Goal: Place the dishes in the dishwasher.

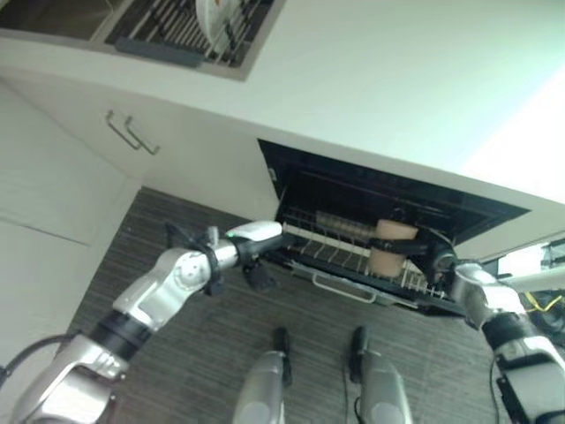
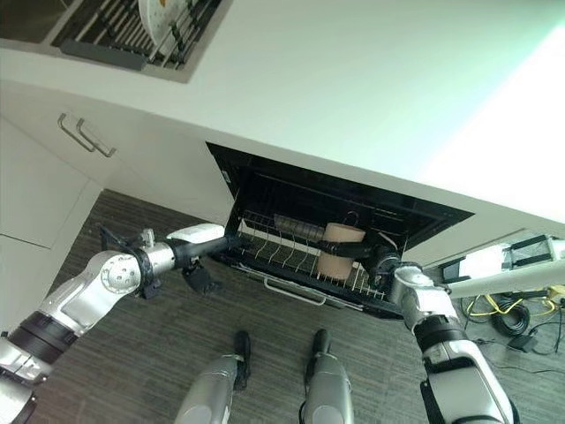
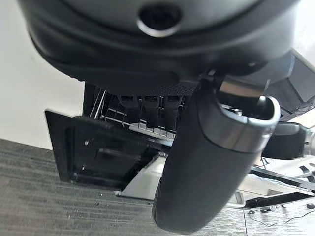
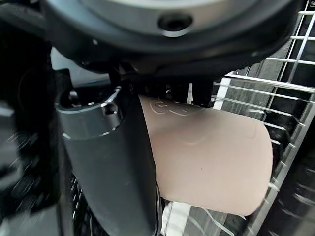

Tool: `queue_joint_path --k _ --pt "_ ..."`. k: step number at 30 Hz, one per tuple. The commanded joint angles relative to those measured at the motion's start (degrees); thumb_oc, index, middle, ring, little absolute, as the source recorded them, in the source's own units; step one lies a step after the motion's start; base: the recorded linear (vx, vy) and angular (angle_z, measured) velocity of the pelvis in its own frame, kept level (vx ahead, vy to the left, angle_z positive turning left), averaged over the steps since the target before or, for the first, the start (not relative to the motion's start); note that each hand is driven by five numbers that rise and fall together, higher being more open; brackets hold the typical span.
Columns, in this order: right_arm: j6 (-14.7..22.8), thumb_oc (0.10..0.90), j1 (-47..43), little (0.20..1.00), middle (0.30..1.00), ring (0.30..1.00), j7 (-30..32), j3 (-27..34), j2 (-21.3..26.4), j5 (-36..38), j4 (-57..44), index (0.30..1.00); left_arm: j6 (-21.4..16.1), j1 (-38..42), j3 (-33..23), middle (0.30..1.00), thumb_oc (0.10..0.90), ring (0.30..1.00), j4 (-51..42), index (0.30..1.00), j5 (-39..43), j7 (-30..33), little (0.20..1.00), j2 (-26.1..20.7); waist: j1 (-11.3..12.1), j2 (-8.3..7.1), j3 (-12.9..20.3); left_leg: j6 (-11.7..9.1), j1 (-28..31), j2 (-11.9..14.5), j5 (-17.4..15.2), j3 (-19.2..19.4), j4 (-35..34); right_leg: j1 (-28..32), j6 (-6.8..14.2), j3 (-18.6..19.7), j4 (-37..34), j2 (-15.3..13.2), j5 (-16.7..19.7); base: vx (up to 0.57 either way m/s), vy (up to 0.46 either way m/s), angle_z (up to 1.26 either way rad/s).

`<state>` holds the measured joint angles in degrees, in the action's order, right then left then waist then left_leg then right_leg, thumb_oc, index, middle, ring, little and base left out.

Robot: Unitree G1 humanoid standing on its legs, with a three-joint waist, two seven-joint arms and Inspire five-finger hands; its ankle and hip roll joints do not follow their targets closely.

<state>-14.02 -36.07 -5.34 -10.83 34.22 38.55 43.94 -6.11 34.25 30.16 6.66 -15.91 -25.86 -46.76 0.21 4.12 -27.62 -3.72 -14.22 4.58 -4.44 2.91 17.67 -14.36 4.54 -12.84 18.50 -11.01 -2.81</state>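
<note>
Right hand [image 2: 386, 262] is curled round a beige plastic cup [image 4: 211, 157], holding it over the pulled-out wire dishwasher rack [image 2: 291, 258]; not yet released. Left hand [image 1: 260, 237] is open by the rack's edge, and a white plate [image 1: 212, 16] waits in the desk rack, so loading looks partway done.

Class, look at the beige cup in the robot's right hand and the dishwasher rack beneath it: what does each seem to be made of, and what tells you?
Beige cup, held in the right hand: probably matte plastic, possibly unglazed ceramic; its surface is even, opaque and without glare, with a faint moulded mark.
Dishwasher rack: thin pale wires crossing in a grid, apparently coated metal wire; the coating itself cannot be confirmed.
</note>
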Motion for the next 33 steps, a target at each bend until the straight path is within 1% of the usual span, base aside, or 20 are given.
queue_joint_path --k 1,5,6,7,8,12,15,16,20,22,26,30,32,33 --pt "6.4 0.400 -4.7 0.300 0.300 0.300 1.3 2.8 3.3 4.1 0.1 0.300 -0.3 2.4 -0.7 0.900 0.800 0.900 -5.1 0.900 4.8 0.8 0.900 -2.3 0.0 -1.03 5.1 -0.7 -0.1 1.0 -1.6 1.8 -0.5 1.0 5.0 3.4 -1.3 -0.9 -1.6 -0.05 0.018 0.01" --pt "8.2 0.400 -7.6 0.300 0.300 0.300 3.2 4.0 4.5 4.7 3.9 0.300 0.6 4.9 0.0 0.900 0.800 0.900 -5.9 0.900 6.7 0.9 0.900 -3.4 0.1 -0.24 3.6 -0.7 -1.3 0.7 -1.5 2.1 -0.5 0.0 4.9 3.3 -1.3 -1.2 -1.3 -0.05 0.008 0.03" --pt "8.7 0.400 -8.2 0.300 0.300 0.300 4.6 4.2 4.8 3.9 4.6 0.300 0.9 5.5 0.1 0.900 0.800 0.900 -6.3 0.900 7.4 0.9 0.900 -3.7 0.2 -0.02 3.1 -0.7 -1.7 0.5 -1.5 2.1 -0.5 -0.3 4.9 3.2 -1.3 -1.3 -1.2 -0.06 0.000 0.06" --pt "11.2 0.400 -9.7 0.300 0.300 0.300 8.9 4.3 5.1 1.9 6.6 0.300 1.8 6.6 0.5 0.900 0.800 0.900 -6.6 0.900 8.5 1.1 0.900 -4.0 0.4 0.46 2.2 -0.6 -2.4 0.1 -1.4 2.0 -0.5 -1.0 4.9 3.3 -1.3 -1.3 -0.9 -0.06 0.008 0.06" --pt "12.1 0.400 -10.5 0.300 0.300 0.300 10.8 4.3 5.1 0.3 7.3 0.300 1.9 7.0 0.9 0.900 0.800 0.900 -6.8 0.900 9.4 1.4 0.900 -4.1 0.4 0.69 1.9 -0.5 -2.7 -0.2 -1.5 2.0 -0.5 -1.3 4.8 3.4 -1.3 -1.3 -0.8 -0.04 0.015 0.02" --pt "13.9 0.400 -11.7 0.300 0.300 0.300 12.4 3.7 5.1 -4.3 8.2 0.300 2.0 6.8 0.9 0.900 0.800 0.900 -7.8 0.900 9.8 1.8 0.900 -4.1 0.6 1.31 1.3 -0.4 -3.2 -0.5 -1.4 2.2 -0.5 -1.8 4.7 3.4 -1.3 -1.5 -0.6 0.00 0.007 0.01" --pt "14.8 0.400 -12.2 0.300 0.300 0.300 14.7 2.2 4.9 -11.6 8.9 0.300 1.6 6.6 1.2 0.900 0.800 0.900 -7.9 0.900 9.5 3.0 0.900 -3.8 0.6 1.88 0.8 -0.3 -3.3 -0.7 -1.4 2.5 -0.5 -1.9 4.7 3.3 -1.3 -1.7 -0.5 -0.01 0.031 0.03" --pt "14.5 0.400 -12.3 0.300 0.300 0.300 15.8 1.8 5.1 -14.5 8.9 0.300 1.6 6.4 1.2 0.900 0.800 0.900 -8.1 0.900 9.4 3.3 0.900 -3.7 0.6 2.07 0.7 -0.3 -3.3 -0.8 -1.4 2.6 -0.5 -1.9 4.7 3.3 -1.3 -1.8 -0.4 -0.01 0.033 0.01" --pt "14.6 0.400 -12.4 0.300 0.300 0.300 19.0 0.2 5.4 -19.2 9.7 0.300 1.6 6.3 1.1 0.900 0.800 0.900 -7.8 0.900 9.3 4.3 0.900 -3.4 0.5 2.52 0.6 -0.3 -3.0 -0.8 -1.4 2.9 -0.5 -1.8 4.7 3.1 -1.3 -2.1 -0.3 0.00 0.008 0.00" --pt "14.1 0.400 -12.1 0.300 0.300 0.300 20.8 -0.2 5.8 -21.8 9.8 0.300 1.1 5.8 0.9 0.900 0.800 0.900 -7.7 0.900 9.1 4.9 0.900 -3.0 0.4 2.78 0.5 -0.2 -2.8 -0.9 -1.5 3.1 -0.5 -1.7 4.8 3.1 -1.3 -2.1 -0.2 0.00 0.016 0.00" --pt "12.2 0.400 -11.3 0.300 0.300 0.300 21.8 -0.5 5.6 -22.1 9.8 0.300 0.4 4.8 0.4 0.900 0.800 0.900 -7.8 0.900 8.4 4.9 0.900 -2.6 0.4 2.90 0.4 -0.2 -2.6 -0.9 -1.5 3.2 -0.5 -1.6 4.8 3.0 -1.3 -2.2 -0.1 0.00 0.000 0.00" --pt "11.6 0.400 -10.3 0.300 0.300 0.300 21.9 -0.7 5.3 -22.4 10.1 0.300 0.7 4.3 0.5 0.900 0.800 0.900 -8.0 0.900 7.6 5.4 0.900 -2.2 0.2 2.86 0.2 -0.2 -2.6 -0.7 -1.6 3.4 -0.5 -1.7 4.8 2.8 -1.3 -2.2 -0.1 0.00 0.000 0.00" --pt "11.1 0.530 -10.2 0.495 0.495 0.495 21.9 -0.5 5.2 -21.4 10.5 0.495 0.5 4.3 0.6 0.900 0.800 0.900 -7.8 0.900 7.5 5.5 0.900 -2.2 0.2 2.88 0.1 -0.2 -2.5 -0.7 -1.6 3.6 -0.5 -1.7 4.9 2.7 -1.3 -2.3 -0.1 0.00 0.000 0.00" --pt "11.1 0.706 -10.1 0.759 0.759 0.759 22.3 -0.6 5.1 -21.3 10.5 0.759 0.6 4.2 0.5 0.900 0.800 0.900 -7.9 0.900 7.4 5.4 0.900 -2.1 0.1 2.85 0.0 -0.2 -2.5 -0.6 -1.6 3.7 -0.5 -1.7 4.9 2.6 -1.3 -2.3 0.0 0.00 0.000 0.00"
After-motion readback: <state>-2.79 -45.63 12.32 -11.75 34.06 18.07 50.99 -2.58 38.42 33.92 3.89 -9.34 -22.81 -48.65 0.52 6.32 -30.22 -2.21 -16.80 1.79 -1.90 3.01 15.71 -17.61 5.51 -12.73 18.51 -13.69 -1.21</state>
